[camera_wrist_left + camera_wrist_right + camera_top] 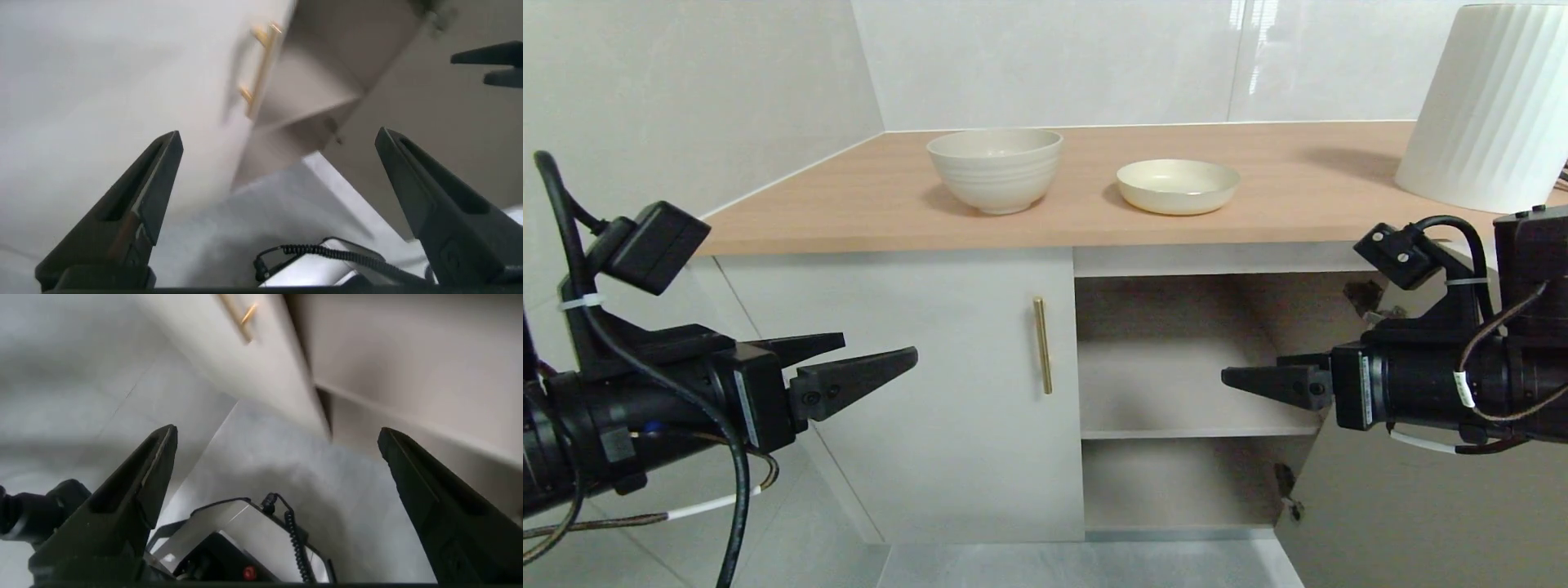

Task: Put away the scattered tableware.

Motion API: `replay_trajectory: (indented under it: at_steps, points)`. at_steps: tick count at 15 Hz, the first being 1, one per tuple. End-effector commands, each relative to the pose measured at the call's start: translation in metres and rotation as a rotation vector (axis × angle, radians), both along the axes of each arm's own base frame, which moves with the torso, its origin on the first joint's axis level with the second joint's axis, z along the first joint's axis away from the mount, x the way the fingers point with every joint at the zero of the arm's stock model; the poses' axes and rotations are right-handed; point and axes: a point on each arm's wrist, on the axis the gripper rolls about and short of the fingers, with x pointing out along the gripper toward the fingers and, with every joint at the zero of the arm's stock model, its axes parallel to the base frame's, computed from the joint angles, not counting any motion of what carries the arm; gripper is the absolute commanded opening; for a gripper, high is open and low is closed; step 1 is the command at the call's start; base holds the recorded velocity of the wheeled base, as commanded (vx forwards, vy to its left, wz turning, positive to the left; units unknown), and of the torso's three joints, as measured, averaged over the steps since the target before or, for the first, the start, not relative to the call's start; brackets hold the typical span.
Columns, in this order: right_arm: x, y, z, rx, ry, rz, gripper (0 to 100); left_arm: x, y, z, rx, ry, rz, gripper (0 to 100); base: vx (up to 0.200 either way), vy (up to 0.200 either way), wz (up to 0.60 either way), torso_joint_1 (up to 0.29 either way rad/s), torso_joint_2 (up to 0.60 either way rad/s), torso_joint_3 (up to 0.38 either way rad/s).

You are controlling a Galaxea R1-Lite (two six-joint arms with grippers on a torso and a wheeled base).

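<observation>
The left black gripper (878, 345) and right black gripper (1250, 372) hover level, both agape and empty, before a half-open white cabinet (907, 425) under a light wooden countertop (1307, 184).

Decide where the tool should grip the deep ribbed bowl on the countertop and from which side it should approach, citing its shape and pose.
Probably the near rim of the deep bowl, approached from above: it stands upright, mouth open, so the wall can be pinched inside and out. Its round body looks too wide to span.
</observation>
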Motion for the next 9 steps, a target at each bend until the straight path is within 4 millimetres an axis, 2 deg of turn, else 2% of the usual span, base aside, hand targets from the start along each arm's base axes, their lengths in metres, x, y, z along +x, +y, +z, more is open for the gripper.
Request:
replay_trajectory:
  at_steps: [1,4,9]
  points:
    - [-0.0018,-0.0007,-0.0045,-0.009,0.008,0.006,100,0.0017,0.0008,-0.0006,0.001,0.004,0.007,100,0.2,0.0,0.0,0.002,0.0,0.002]
    - [-0.002,-0.0008,-0.0068,-0.018,-0.023,0.016,100,0.0014,0.0009,-0.0002,-0.003,0.003,0.006,100,0.2,0.0,0.0,-0.002,0.01,0.002]
    - [-0.0099,-0.004,-0.0048,-0.011,-0.089,0.045,100,0.0014,0.0009,-0.0002,-0.003,0.003,0.006,100,0.0,0.0,0.0,0.0,0.0,0.0]
